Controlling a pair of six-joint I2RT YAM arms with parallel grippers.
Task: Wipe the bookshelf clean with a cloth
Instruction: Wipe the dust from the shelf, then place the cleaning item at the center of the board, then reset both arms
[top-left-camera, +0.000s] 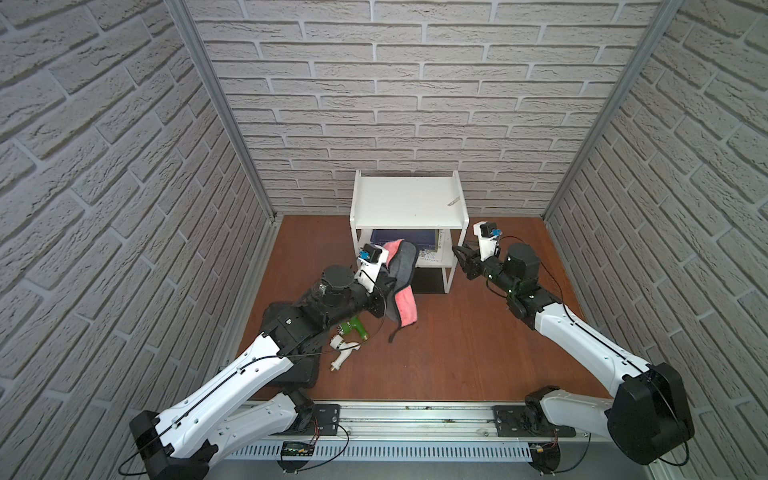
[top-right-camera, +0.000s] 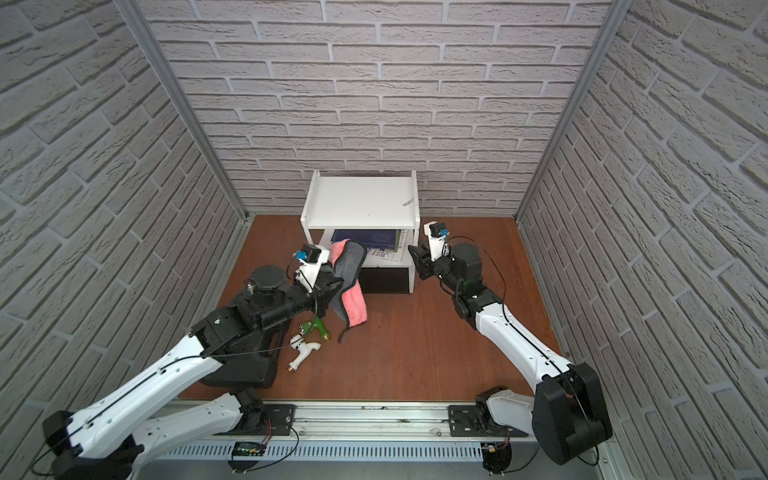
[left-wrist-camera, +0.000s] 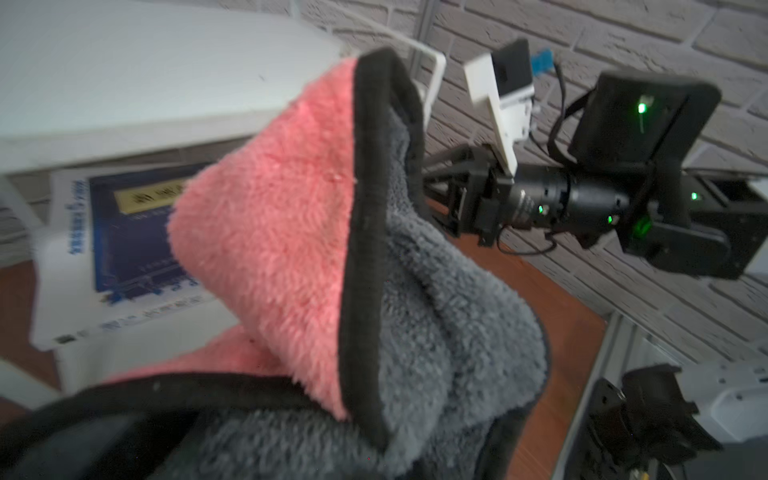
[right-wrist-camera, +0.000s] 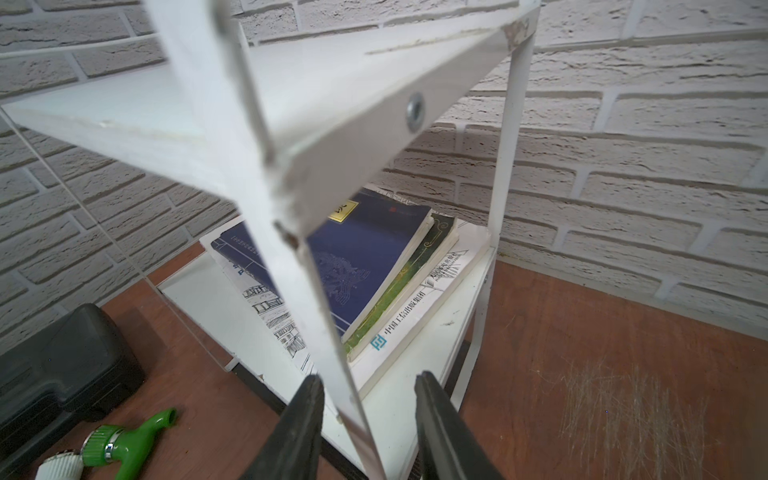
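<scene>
The white bookshelf (top-left-camera: 409, 199) (top-right-camera: 361, 199) stands against the back wall in both top views. The cloth (top-left-camera: 401, 266) (top-right-camera: 351, 266), pink on one side and grey on the other with dark edging, hangs from my left gripper (top-left-camera: 386, 279), which is shut on it in front of the middle tier. In the left wrist view the cloth (left-wrist-camera: 291, 232) covers the jaws. My right gripper (top-left-camera: 457, 249) (right-wrist-camera: 368, 382) is at the shelf's front right corner. It is open, with the thin white leg (right-wrist-camera: 291, 257) passing between its fingers, close to one of them.
Books (right-wrist-camera: 365, 257) (top-left-camera: 403, 239) lie stacked on the middle tier. A black plastic case (top-right-camera: 245, 370) (right-wrist-camera: 62, 361) sits on the brown floor under my left arm. Beside it lie a green fitting (top-left-camera: 353, 326) and a white one (top-left-camera: 343, 349). Brick walls close in three sides.
</scene>
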